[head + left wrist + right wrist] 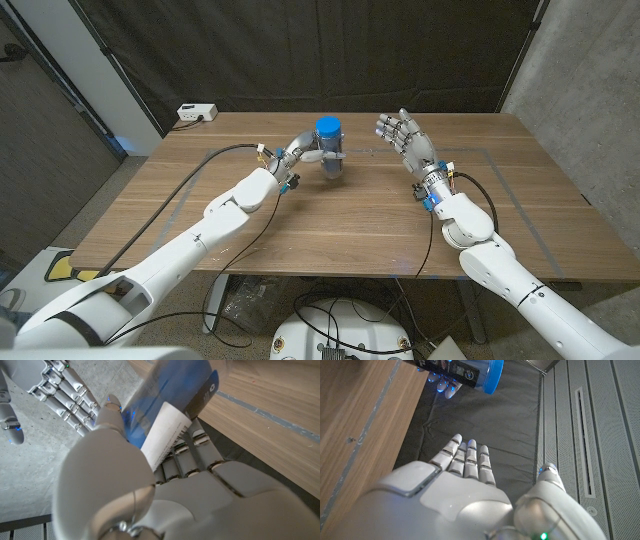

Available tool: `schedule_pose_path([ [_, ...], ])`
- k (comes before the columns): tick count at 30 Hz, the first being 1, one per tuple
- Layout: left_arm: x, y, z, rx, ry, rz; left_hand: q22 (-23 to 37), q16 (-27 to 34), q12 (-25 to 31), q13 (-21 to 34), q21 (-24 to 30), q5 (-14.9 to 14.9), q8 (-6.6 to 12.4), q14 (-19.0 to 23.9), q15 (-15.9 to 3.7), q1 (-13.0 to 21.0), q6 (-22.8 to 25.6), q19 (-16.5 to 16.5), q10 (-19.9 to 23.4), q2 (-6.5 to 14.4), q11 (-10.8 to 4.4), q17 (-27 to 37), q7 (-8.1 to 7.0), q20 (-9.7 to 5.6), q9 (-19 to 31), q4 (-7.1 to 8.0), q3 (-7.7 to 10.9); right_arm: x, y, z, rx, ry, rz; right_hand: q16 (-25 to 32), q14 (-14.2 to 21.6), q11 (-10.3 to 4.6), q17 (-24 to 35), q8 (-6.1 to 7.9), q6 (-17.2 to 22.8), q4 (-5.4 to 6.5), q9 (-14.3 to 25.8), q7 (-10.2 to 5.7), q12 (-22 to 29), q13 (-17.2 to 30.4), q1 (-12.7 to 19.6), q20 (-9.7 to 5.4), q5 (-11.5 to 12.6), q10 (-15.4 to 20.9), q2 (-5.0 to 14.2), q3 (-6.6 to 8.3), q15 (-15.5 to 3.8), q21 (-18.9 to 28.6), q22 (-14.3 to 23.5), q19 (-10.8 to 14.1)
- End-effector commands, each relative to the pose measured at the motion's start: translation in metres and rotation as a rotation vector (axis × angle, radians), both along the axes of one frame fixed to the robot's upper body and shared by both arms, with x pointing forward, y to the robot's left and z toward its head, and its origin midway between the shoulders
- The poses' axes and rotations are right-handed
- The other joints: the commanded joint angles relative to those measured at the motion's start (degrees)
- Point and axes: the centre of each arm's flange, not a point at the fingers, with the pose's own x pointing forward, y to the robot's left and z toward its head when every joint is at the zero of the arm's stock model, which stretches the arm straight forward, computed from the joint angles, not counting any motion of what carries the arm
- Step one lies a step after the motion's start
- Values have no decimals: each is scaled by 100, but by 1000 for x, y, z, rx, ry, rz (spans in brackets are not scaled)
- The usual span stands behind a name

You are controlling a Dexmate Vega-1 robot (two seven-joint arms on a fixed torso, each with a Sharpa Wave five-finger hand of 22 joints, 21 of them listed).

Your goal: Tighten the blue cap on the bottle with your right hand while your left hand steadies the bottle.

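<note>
Left hand [296,155] gripped the clear plastic bottle with the white label [332,160], fingers wrapped round its body from the robot's left side. Bottle held upright above the wooden table [360,215], far-centre of the tabletop, inside the taped rectangle outline [507,196] marked on the wood. Round blue cap [328,129] sat on top of the bottle, nothing touching it.

Left wrist view: left hand [165,495] had the bottle [170,405] held between thumb on one side and fingers [187,457] on the other, white barcode label facing the palm. Contents or tint of the bottle looked blue there; can't tell which.

Right hand [405,137] was open, holding nothing, fingers spread and pointing up and away from the robot. It sat to the right of the bottle, near but clearly apart from it, roughly level with the cap. It was raised off the table.

Right wrist view: right hand [470,495] seen from the palm side, fingers [470,462] extended straight and side by side, thumb out to the side, nothing in it. Blue cap [492,377] and the end of the bottle showed beyond the fingertips, with a gap between them.

White power strip [197,113] lay at the far left corner of the table. Dark curtain [330,50] hung behind the table.
</note>
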Motion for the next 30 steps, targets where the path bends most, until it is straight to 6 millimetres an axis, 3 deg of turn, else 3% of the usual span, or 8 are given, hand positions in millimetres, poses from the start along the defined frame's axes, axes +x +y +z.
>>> schedule_pose_path([
  [1, -9, 20, 7, -33, -2, -4, 22, -16, 39, 30, 53, -4, 18, 63, -84, 723, 190, 102, 56, 712, 0, 17, 135, -63, 17, 95, 137, 8, 28, 9, -24, 11, 38, -14, -38, -14, 22, 17, 41, -5, 21, -11, 14, 27, 50, 1, -13, 26, 17, -29, 16, -52, 33, -58],
  [6, -1, 19, 7, -39, 9, -41, 22, -17, 31, 30, 63, -9, 14, 96, -82, 713, 213, 138, 63, 699, 19, 16, 134, -108, 18, 109, 151, 9, 40, 13, -35, 4, 53, -62, -247, -59, 34, 35, 135, 28, 24, -219, -21, 32, 0, 46, -19, -49, 17, -66, 69, -130, 38, -289],
  [14, 0, 15, 11, -55, 6, -74, 19, -33, 32, 31, 85, -15, 2, 128, -54, 696, 252, 217, 123, 672, 64, 10, 173, -119, 18, 128, 175, 21, 52, 13, -52, 15, 39, -99, -529, -84, 36, 43, 218, 54, 28, -291, -70, 36, -46, 76, -18, -184, 23, -100, 114, -191, 41, -558],
  [17, 0, 14, 12, -60, 6, -82, 18, -35, 28, 31, 88, -15, -4, 139, -50, 693, 251, 230, 128, 670, 53, 10, 172, -117, 18, 132, 182, 25, 53, 14, -57, 3, 6, -102, -803, -79, 41, 24, 234, 85, 28, -342, -124, 39, -108, 151, -15, -366, 25, -142, 192, -230, 44, -859],
  [21, 1, 12, 11, -64, 15, -94, 17, -46, 19, 31, 82, -16, -13, 146, -43, 688, 265, 226, 135, 665, 89, 9, 176, -120, 19, 141, 199, 28, 56, 15, -50, -6, -29, -95, -1259, -105, 40, -35, 154, 135, 28, -427, -191, 41, -211, 386, -4, -720, 53, -203, 322, -250, 57, -1476],
  [22, 1, 11, 11, -62, 17, -98, 16, -49, 15, 31, 83, -15, -15, 150, -42, 687, 271, 234, 135, 664, 75, 9, 179, -118, 19, 143, 205, 28, 57, 15, -54, -13, -38, -88, -1425, -105, 39, -47, 116, 151, 28, -460, -187, 43, -249, 634, 2, -833, 67, -226, 313, -237, 64, -1725],
  [25, -1, 9, 10, -57, 21, -105, 16, -55, 6, 31, 81, -15, -18, 150, -44, 685, 281, 235, 126, 662, 69, 9, 190, -118, 19, 147, 214, 30, 58, 15, -51, -23, -71, -82, -1642, -125, 39, -56, 70, 177, 28, -541, -214, 43, -314, 755, 4, -1071, 75, -265, 347, -252, 73, -2128],
  [30, 0, 8, 5, -85, 37, -119, 15, -64, -6, 31, 79, -13, -30, 152, -45, 680, 278, 240, 120, 659, 76, 9, 192, -115, 20, 152, 226, 31, 63, 15, -47, -21, -86, -57, -1862, -135, 41, -57, 13, 217, 28, -676, -189, 43, -423, 1114, 12, -1269, 78, -328, 282, -257, 93, -2767],
])
